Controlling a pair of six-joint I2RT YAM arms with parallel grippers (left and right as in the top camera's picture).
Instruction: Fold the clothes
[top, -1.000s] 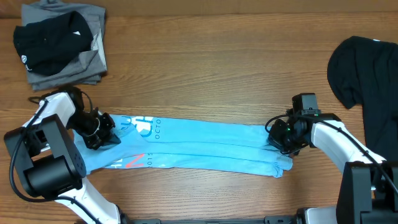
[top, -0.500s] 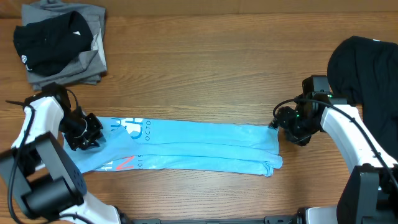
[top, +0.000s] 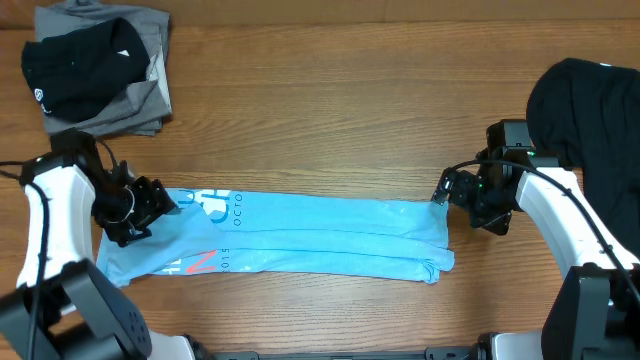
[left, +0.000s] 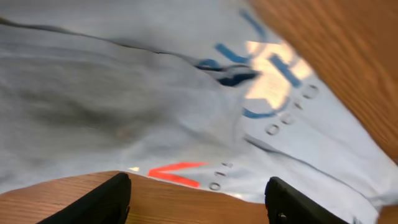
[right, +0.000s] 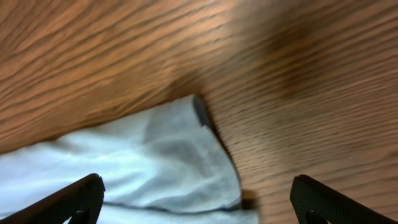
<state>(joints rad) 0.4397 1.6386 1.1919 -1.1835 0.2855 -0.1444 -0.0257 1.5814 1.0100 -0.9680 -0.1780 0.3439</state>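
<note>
Far left, rear: a folded pile (top: 95, 70), a black garment on top of grey ones, lies well apart from the work.
Left tool (top: 148, 205): at the printed end of the light-blue T-shirt (top: 320, 235). The jaws stand wide apart with nothing between them. The wrist view shows only cloth and bare wood beneath.
Task item, position: the light-blue T-shirt lies flat on the surface (top: 330, 110), near the front edge. It is folded lengthwise into a long narrow band running left to right, with the lettering at the left end.
Right tool (top: 455, 192): just beside the band's right end, jaws fully apart and gripping nothing. The wrist view shows the cloth's corner lying free on the wood.
Far right: a black T-shirt (top: 590, 130) is heaped unfolded at the edge, and the right arm's rear part overlaps it.
Step in hand (judgement): the lengthwise fold appears set down and both tools are free. The crosswise fold is not yet done.
Next move (judgement): one tool needs a fresh grip on an end of the band, taking all layers together. That end then goes over toward the other, edges kept aligned so the layers do not slide apart.
</note>
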